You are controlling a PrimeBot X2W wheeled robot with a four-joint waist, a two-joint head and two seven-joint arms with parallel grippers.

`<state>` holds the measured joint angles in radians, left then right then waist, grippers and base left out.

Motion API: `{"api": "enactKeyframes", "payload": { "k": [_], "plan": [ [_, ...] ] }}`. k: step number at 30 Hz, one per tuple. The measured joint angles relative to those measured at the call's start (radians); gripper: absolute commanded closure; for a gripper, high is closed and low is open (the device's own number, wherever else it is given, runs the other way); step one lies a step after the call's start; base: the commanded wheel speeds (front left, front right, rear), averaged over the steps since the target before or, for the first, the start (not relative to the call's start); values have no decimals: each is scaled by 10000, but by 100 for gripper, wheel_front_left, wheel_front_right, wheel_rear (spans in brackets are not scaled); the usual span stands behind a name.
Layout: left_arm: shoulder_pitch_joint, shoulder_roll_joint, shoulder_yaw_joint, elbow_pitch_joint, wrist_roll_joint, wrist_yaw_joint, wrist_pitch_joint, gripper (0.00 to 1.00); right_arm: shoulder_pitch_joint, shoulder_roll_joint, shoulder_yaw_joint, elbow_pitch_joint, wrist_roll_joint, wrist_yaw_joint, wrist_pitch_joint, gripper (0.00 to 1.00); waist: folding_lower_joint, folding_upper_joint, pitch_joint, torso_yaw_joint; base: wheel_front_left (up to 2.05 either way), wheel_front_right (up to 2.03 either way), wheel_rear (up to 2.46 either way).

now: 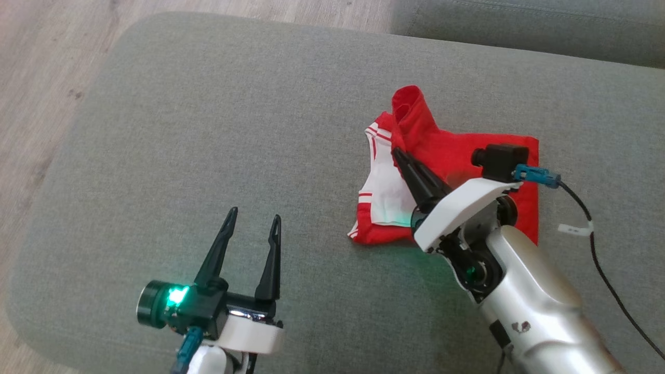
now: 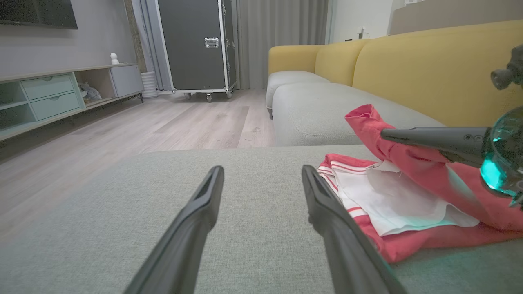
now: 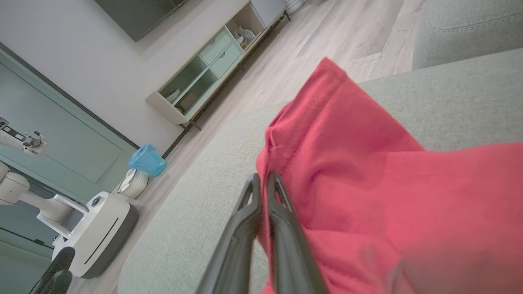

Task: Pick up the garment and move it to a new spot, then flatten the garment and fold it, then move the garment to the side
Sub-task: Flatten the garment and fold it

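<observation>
A red garment (image 1: 460,150) with a white, red-striped panel lies partly folded on the right half of the grey cushion (image 1: 208,130). My right gripper (image 1: 399,153) is shut on a fold of its red cloth, and a sleeve stands up just beyond the fingertips. In the right wrist view the two fingers (image 3: 282,212) press together with the edge of the garment (image 3: 367,171) pinched between them. My left gripper (image 1: 254,214) stands open over bare cushion to the garment's left, holding nothing. The left wrist view has the left gripper (image 2: 262,169) beside the garment (image 2: 408,196) and the right gripper (image 2: 386,132) in the raised fold.
Wooden floor (image 1: 36,78) runs along the cushion's left edge. A second grey seat (image 1: 519,26) lies behind, with a yellow sofa back (image 2: 429,69). A black cable (image 1: 597,249) trails from the right wrist. A low cabinet (image 2: 53,94) and a wheeled black case (image 2: 196,45) stand across the room.
</observation>
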<state>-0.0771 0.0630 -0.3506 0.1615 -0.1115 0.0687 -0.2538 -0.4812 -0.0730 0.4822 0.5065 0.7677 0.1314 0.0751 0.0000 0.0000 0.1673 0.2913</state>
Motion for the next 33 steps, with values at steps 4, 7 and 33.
{"api": "enactKeyframes", "payload": {
  "k": [4, 7, 33],
  "plan": [
    [-16, -42, -15, 54, 73, -71, 0, 0, -284, -2, 441, 537, 397, 0, -497, 0, 0, 0, -32, 7, 0, 0, 0],
    [-14, -56, 0, 144, 73, -73, 0, 0, -498, 10, 867, 640, 1011, 0, -1114, 0, 0, 0, -124, -78, 0, 0, 0],
    [1290, -54, 982, 263, -140, 54, 0, 0, 3446, -2150, -2420, -1787, -2151, 0, -3239, 0, -2, 0, -1957, -1980, 0, 0, 0]
  ]
}}
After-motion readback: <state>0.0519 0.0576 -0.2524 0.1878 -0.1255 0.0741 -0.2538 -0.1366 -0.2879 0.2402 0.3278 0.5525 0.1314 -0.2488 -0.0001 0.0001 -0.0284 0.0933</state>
